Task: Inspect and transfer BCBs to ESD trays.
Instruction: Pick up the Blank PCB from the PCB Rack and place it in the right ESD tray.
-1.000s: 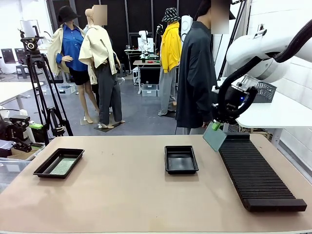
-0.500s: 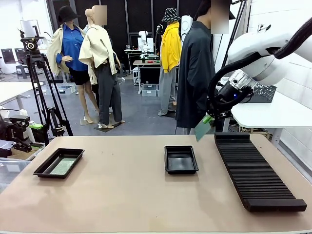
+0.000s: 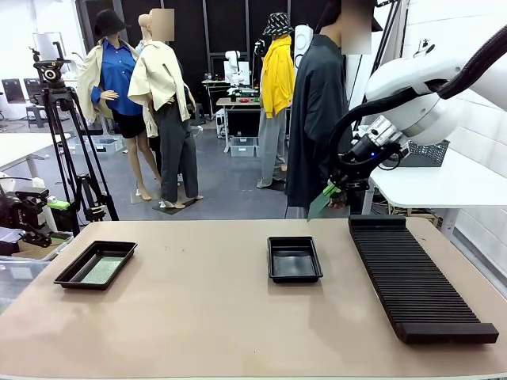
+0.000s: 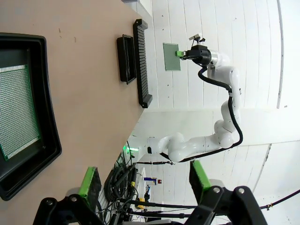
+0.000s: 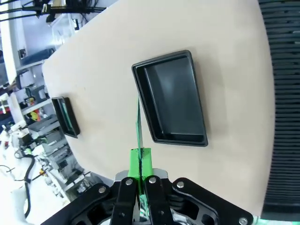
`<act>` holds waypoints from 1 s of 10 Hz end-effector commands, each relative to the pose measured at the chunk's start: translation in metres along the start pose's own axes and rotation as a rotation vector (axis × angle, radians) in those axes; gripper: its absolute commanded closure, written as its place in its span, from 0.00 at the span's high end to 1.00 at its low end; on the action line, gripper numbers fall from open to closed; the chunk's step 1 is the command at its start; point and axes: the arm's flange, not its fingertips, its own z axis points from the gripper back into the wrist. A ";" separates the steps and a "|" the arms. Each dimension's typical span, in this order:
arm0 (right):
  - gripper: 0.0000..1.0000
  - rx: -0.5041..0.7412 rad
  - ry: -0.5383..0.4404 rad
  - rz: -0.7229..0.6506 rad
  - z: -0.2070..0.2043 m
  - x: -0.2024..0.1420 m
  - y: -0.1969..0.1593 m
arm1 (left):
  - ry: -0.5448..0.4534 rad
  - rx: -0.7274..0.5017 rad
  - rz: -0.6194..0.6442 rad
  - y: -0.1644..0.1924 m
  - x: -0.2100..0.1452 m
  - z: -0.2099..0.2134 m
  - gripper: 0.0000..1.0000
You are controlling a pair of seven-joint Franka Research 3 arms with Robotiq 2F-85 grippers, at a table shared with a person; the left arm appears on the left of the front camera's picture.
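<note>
Watching remotely, I saw the right claw (image 3: 331,192) pinching a thin green circuit board (image 3: 318,206) aloft beyond a black plastic tray (image 3: 295,260); the left claw (image 4: 144,177) hung spread near a matching tray (image 4: 48,140) containing the second board (image 4: 16,112).

The front view looks level across the table (image 3: 198,317) from the robot's side, wide enough for left tray (image 3: 70,275), middle tray (image 3: 295,277) and rack (image 3: 412,277). The left wrist view, rolled sideways, hangs close over the left tray, with middle tray and rack far off. The right wrist view looks down on the middle tray; the dark shape at its right edge is the rack.
</note>
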 end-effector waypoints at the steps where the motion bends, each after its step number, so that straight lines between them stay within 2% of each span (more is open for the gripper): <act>1: 0.00 0.023 0.020 0.049 -0.015 0.001 0.001 | 0.005 0.002 -0.002 -0.002 -0.001 0.000 1.00; 6: 0.00 0.029 0.093 0.090 -0.063 0.032 0.004 | 0.005 0.002 -0.002 -0.002 -0.001 0.000 1.00; 10: 0.00 0.006 0.128 0.137 -0.105 0.034 0.006 | 0.005 0.002 -0.002 -0.002 -0.001 0.000 1.00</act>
